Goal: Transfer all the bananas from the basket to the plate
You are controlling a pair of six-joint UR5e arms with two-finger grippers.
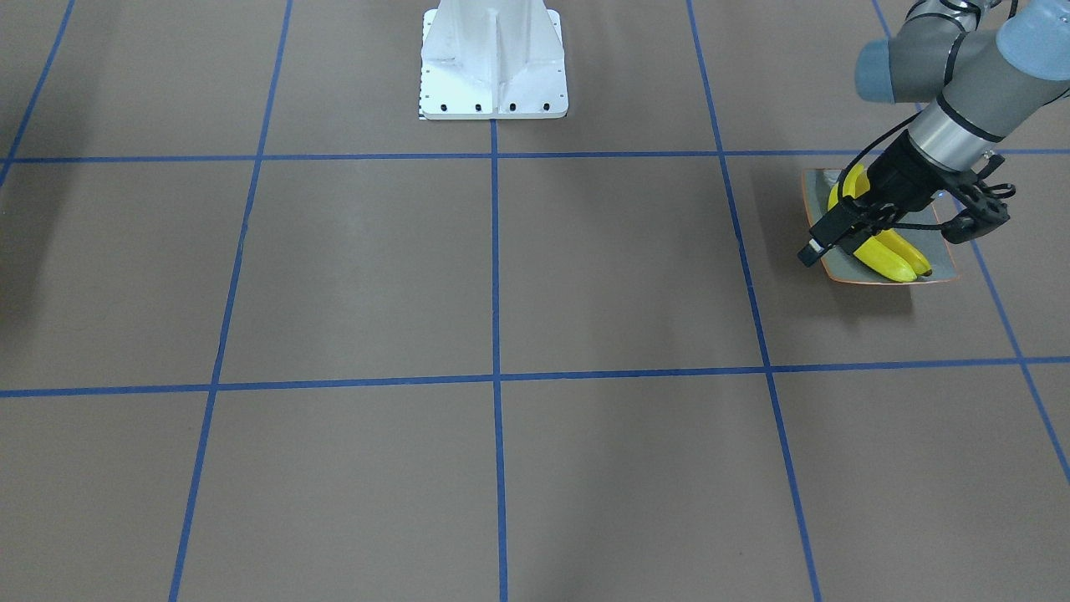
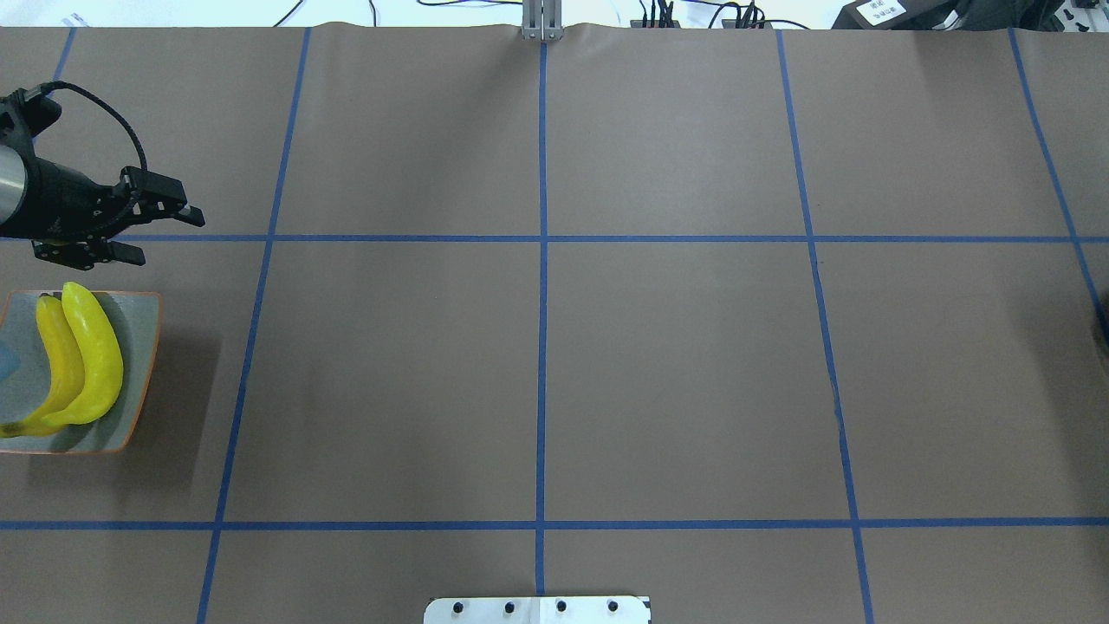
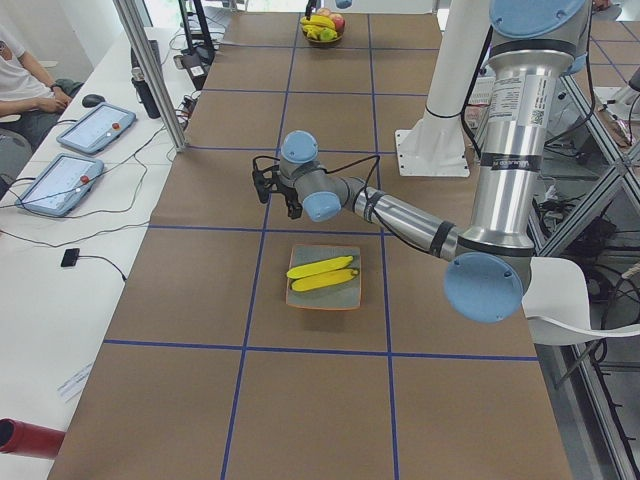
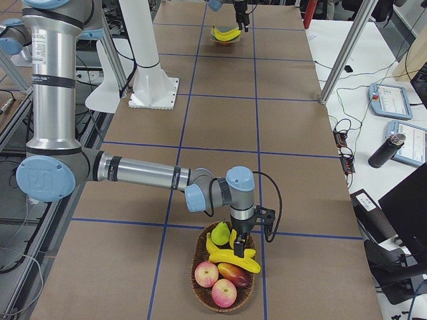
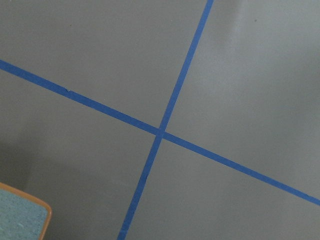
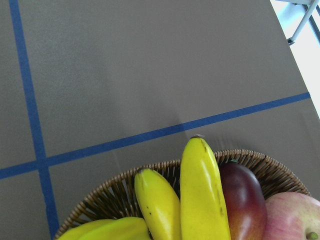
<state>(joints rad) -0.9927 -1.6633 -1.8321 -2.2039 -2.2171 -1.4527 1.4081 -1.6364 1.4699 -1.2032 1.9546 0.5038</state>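
Bananas (image 2: 97, 355) on plate (image 2: 144, 347): two, lying side by side along the dish, touching each other and curved the same way.
Bananas in basket (image 6: 115, 192): at least two more show in the right wrist view, lying on the other fruit with their ends at the wicker rim.
Plate position: at the robot's left end of the tabletop (image 2: 537, 373), flat on the brown surface.
Basket position: at the robot's right end, well apart from the plate.
Left hand (image 2: 171, 237): fingers spread, nothing between them, held clear of the tabletop.
Left hand to plate: just past the plate's edge farthest from the robot's base, near but not touching either fruit. Its wrist view shows a crossing of blue tape lines and only one plate corner at lower left.
Right hand (image 4: 239, 248): pointing down at a slant over the basket, fingertips at the level of the topmost banana.
Right hand state: seen only from the side camera. Fingers spread. Cannot tell whether they touch the banana.
Other fruit in basket: two apples (image 4: 223, 292), a dark red mango (image 4: 233, 272), a green pear (image 4: 220, 233).
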